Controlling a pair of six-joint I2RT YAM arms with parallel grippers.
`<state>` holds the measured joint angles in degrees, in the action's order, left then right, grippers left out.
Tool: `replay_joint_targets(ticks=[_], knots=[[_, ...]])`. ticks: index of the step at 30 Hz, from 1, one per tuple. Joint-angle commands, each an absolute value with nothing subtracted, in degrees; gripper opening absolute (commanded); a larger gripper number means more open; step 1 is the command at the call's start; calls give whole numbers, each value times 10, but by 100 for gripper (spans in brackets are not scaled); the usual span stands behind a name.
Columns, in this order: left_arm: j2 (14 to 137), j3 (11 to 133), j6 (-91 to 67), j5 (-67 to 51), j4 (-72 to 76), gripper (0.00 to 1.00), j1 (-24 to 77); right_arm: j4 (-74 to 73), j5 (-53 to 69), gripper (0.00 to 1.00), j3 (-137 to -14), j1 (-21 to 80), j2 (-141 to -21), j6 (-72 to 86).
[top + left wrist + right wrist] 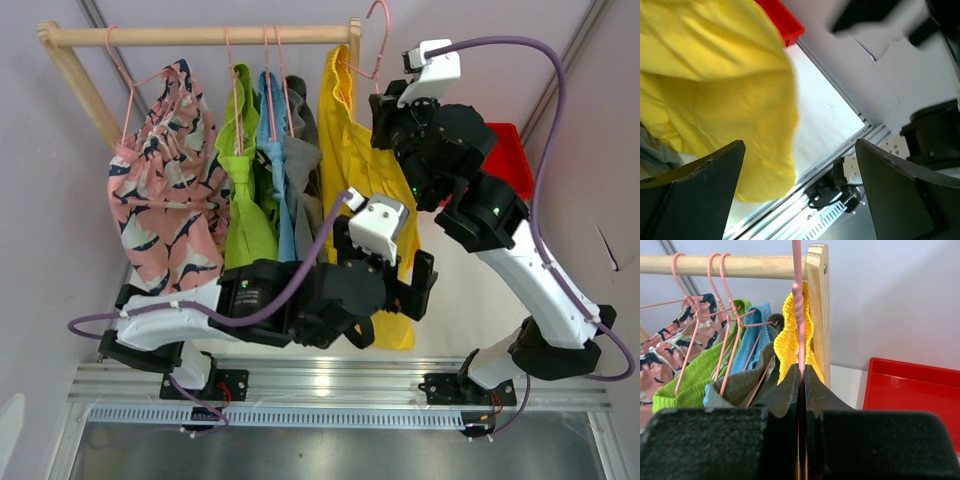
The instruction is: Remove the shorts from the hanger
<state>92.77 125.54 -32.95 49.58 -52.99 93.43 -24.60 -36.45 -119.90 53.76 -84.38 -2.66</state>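
Yellow shorts point(355, 150) are hanging by their gathered waistband from a pink hanger point(798, 300) at the right end of the wooden rail point(200, 36), their legs drooping well below it. We are seeing the right tool point(801, 375) pressing its fingers tightly together on that hanger's wire stem, just below the rail's end post. The hook is rising past the rail, and it is not resting on it. Further left along the rail, grey shorts point(300, 160), light blue shorts point(272, 120), lime green shorts point(245, 190) and pink patterned shorts point(165, 200) are hanging on their own hangers. Below the rail, the left tool point(800, 142) is spreading its fingers wide and gripping nothing, with the yellow hem just beside one finger. A red tray point(505, 150) is lying to the right of the rail.
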Motion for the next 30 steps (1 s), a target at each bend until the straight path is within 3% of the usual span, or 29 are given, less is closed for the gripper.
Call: replay_joint_targets(ticks=[1,10,14,16,19,23,28,30], knots=[[937,1250,-331,510,-502,99,945,-201,-363,0,-1248,527,-857,-34],[959,1179,-334,670,-488,92,939,-237,-352,0,-1287,531,-862,-7],[954,1149,-342,677,-476,55,906,-248,-346,0,-1288,532,-844,0],[954,1133,-335,662,-469,48,891,-251,-344,0,-1288,532,-839,17],[963,1122,-308,660,-439,0,875,-254,-339,0,-1298,531,-836,19],[970,1115,-291,657,-434,0,888,-265,-337,0,-1338,508,-860,6],[958,1014,-407,639,-489,0,923,-311,-273,0,-1461,414,-924,28],[960,978,-466,626,-504,0,932,-302,-252,0,-1457,381,-923,41]])
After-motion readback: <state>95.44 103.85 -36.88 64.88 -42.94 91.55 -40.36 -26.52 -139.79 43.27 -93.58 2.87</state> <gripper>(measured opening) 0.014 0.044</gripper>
